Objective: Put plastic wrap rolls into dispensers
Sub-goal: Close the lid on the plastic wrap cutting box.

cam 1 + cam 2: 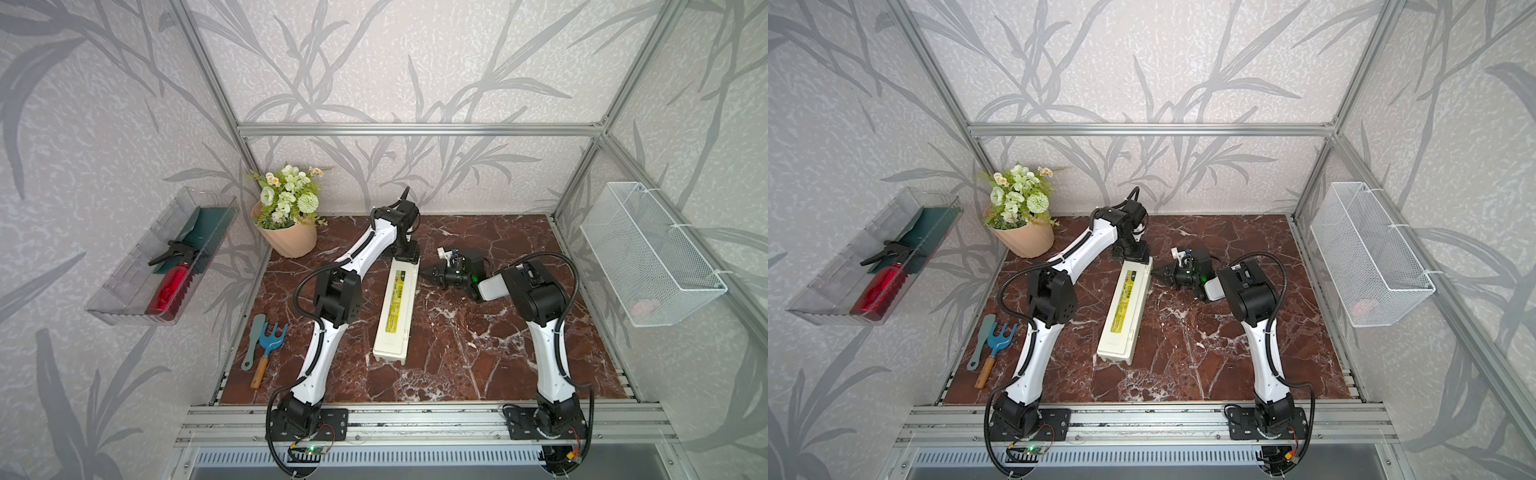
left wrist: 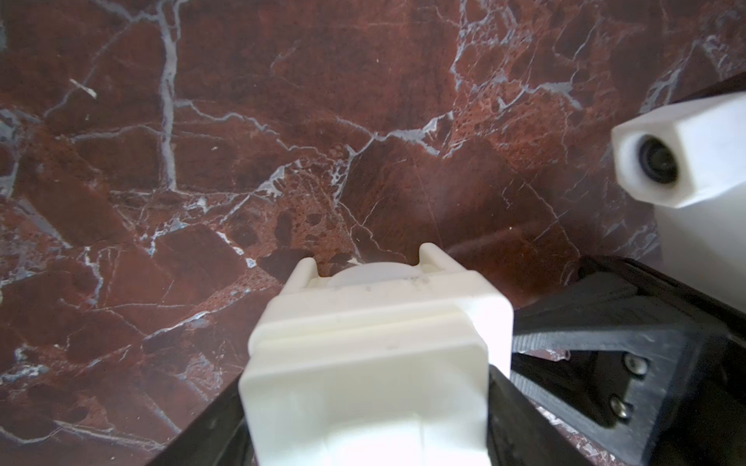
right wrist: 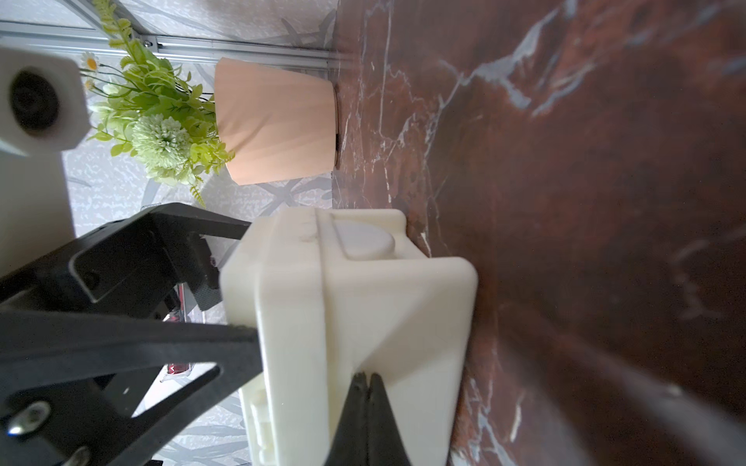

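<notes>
The dispenser (image 1: 395, 316) (image 1: 1123, 316) is a long cream-white box with a yellow-green label strip. It lies lid shut on the marble table, running from front to back. My left gripper (image 1: 407, 257) (image 2: 363, 379) comes down over its far end, one black finger against each side of the box (image 2: 363, 343). My right gripper (image 1: 422, 273) (image 3: 367, 377) is shut, and its tip touches the right side of the dispenser (image 3: 343, 302) near that same end. The plastic wrap rolls are out of view.
A peach flower pot (image 1: 289, 237) stands at the back left. A spatula and a blue hand rake (image 1: 266, 345) lie at the front left. A clear wall tray (image 1: 124, 299) holds a red spray bottle. A white wire basket (image 1: 648, 253) hangs on the right wall.
</notes>
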